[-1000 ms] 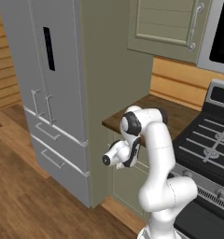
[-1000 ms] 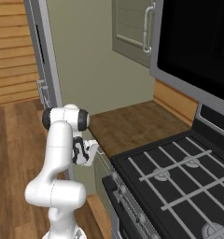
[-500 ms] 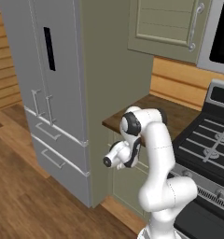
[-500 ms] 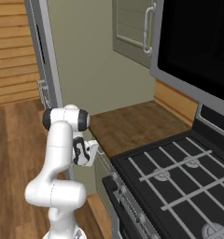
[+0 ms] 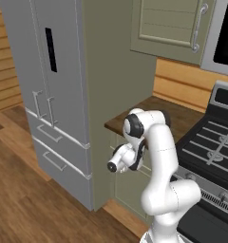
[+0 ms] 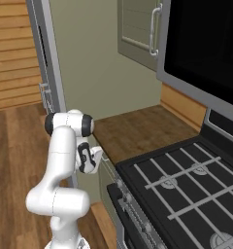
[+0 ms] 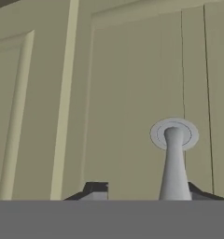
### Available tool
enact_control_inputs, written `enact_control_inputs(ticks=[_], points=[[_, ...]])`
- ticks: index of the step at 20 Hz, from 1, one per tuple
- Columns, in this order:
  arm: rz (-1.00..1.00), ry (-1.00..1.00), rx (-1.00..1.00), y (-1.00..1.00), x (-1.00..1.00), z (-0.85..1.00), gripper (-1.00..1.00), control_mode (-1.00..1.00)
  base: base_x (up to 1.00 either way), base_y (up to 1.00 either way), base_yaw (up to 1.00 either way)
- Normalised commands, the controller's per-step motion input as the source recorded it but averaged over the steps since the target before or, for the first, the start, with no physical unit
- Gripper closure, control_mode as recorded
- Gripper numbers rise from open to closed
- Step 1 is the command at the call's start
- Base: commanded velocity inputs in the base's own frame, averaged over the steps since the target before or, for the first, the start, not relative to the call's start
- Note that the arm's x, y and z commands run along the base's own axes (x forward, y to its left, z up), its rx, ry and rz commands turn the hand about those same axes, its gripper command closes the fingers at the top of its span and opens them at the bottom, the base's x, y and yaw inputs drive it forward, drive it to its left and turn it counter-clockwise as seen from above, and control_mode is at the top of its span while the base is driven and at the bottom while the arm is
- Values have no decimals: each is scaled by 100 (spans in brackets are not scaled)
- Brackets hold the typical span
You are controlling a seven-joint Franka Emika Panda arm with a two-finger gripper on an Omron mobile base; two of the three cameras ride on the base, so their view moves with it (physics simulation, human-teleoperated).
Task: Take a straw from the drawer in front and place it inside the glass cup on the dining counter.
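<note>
The gripper [image 7: 144, 192] faces the sage-green drawer front [image 7: 132, 84]. Its silver handle [image 7: 173, 163] runs straight toward the camera, between the partly closed fingertips [image 7: 96, 189] and beside the right-hand one; contact cannot be confirmed. The straw presumably lies inside.

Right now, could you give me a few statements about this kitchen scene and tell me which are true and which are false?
1. The sage-green panel drawer front is pushed shut. True.
2. The white robot arm reaches up to the sage-green wall cupboard. False: it bends down in front of the drawer.
3. A small silver bar handle stands between the dark finger tips. True.
4. The tall grey fridge stands with a door open. False: its doors are closed.
</note>
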Motion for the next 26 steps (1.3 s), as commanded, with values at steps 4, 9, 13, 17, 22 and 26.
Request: enact_control_inputs(ticks=[4,9,13,17,22,26], points=[[2,-2,0,1,3,-27,100,-100,0,0,0],[0,-3,0,6,0,-8,100,-100,0,0,0],[0,0,0,0,0,1,100,-100,0,0,0],[0,0,0,-2,0,13,100,-100,0,0,0],[0,0,0,-5,0,36,100,-100,0,0,0],[0,0,0,0,1,15,100,-100,0,0,0]])
